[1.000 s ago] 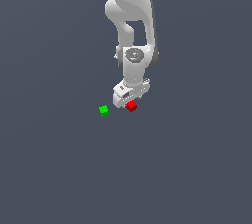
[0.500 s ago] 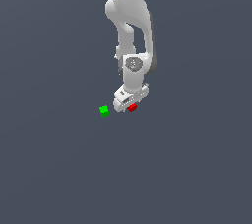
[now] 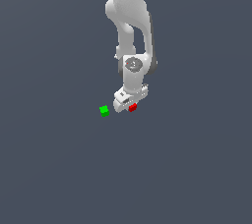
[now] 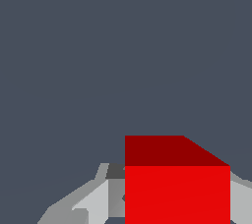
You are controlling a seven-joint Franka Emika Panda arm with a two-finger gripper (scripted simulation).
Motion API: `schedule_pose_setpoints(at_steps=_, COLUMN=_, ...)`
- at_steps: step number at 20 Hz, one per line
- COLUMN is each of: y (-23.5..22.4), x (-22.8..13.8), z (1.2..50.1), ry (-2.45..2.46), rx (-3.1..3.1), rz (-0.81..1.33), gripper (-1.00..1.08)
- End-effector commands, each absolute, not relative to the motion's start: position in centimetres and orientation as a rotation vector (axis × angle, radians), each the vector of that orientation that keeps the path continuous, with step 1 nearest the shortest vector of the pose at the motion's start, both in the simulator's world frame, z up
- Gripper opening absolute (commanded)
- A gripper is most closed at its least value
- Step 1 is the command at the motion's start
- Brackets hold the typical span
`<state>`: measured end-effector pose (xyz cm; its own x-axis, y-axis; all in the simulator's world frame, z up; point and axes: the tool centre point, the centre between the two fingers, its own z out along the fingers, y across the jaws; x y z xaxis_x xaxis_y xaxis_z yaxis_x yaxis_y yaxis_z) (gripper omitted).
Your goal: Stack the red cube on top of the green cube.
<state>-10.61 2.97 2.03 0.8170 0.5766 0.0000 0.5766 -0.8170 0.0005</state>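
Ext. view: white Panda arm (image 3: pixel 129 16) hanging down from top edge of view, wrist bent, gripper (image 3: pixel 129 104) low over flat dark grey-blue floor (image 3: pixel 59 169). No edges or corners of floor visible, so placement given rel. to arm only. No containers, trays or bins seen in either view; both cubes loose.

Red cube (image 3: pixel 132 107) right at gripper tip, partly covered by white finger bodies. Touching floor or lifted: can't tell from ext. view, too small.

Green cube (image 3: pixel 104 110) alone on floor, toward ext. view's left of gripper, near but apart from it. Not touching red cube; clear gap of bare floor between the two. About same size as red.

Wrist view: red cube (image 4: pixel 177 188) large in frame, darker top face plus bright front face, sitting between grey finger parts (image 4: pixel 93 201) showing on either side. Fingers close against cube's sides on both flanks. Contact itself hidden behind cube, so clamped vs. merely straddling: can't tell. Rest of wrist view plain floor (image 4: pixel 98 46). Green cube not in wrist view.
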Motion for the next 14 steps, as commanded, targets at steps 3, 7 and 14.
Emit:
schedule_pose_setpoints(at_steps=3, y=3.0, x=-10.6, z=2.0, ry=0.950, rx=2.994, rz=0.000, gripper=-1.00)
schedule_pose_setpoints(at_steps=7, y=3.0, x=-10.6, z=2.4, ry=0.950, rx=2.994, rz=0.000, gripper=-1.00)
schedule_pose_setpoints(at_steps=14, y=3.0, x=-10.7, z=5.1, ry=0.950, rx=2.994, rz=0.000, gripper=-1.00)
